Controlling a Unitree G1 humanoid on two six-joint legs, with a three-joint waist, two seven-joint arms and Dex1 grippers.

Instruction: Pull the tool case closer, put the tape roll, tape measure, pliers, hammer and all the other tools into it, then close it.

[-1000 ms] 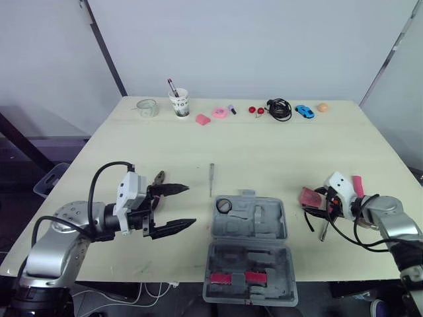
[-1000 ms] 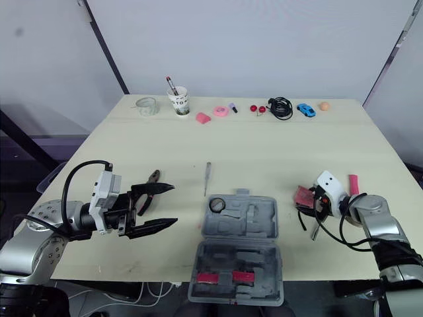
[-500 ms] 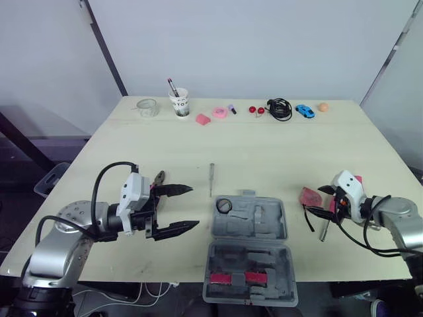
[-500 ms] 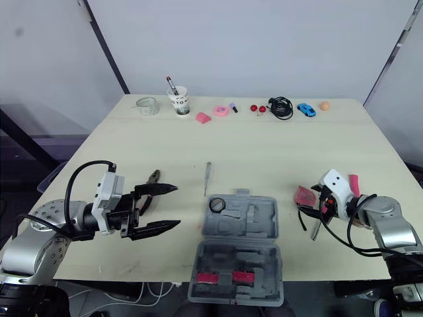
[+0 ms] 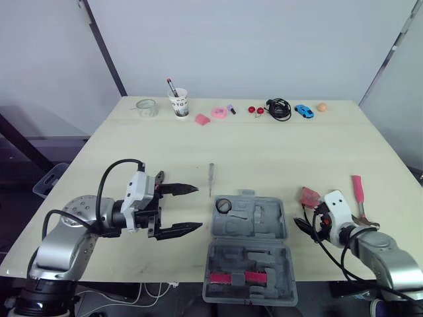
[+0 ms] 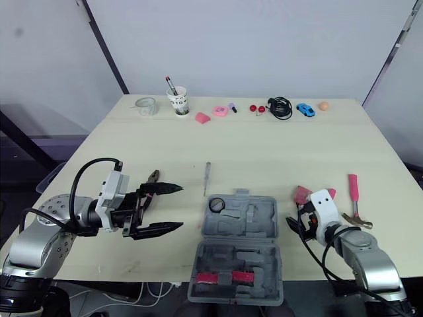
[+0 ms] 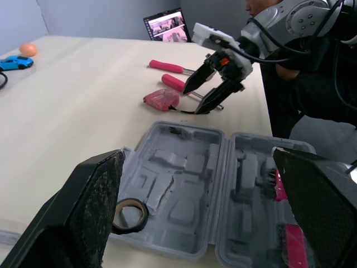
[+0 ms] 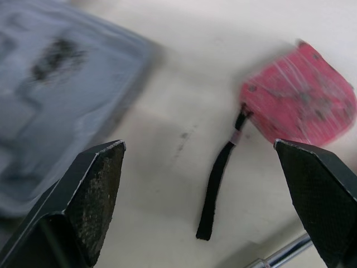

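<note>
Pale table, tool case, grey wall

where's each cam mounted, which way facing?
Eye views: head, facing forward-down over the table; left gripper and right gripper show.
Left wrist: left arm, facing across the tool case toward the right gripper; own open fingers show.
Right wrist: right arm, facing the tape measure; own open fingers.
Shared: tool case, tape measure.

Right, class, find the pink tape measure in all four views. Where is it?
Left eye view: tape measure lies right of the open tool case.
Right eye view: tape measure right of the case.
Left wrist view: tape measure on the table beyond the case.
Right wrist view: tape measure apart from the case.
Shared landmark: the grey tool case.
</note>
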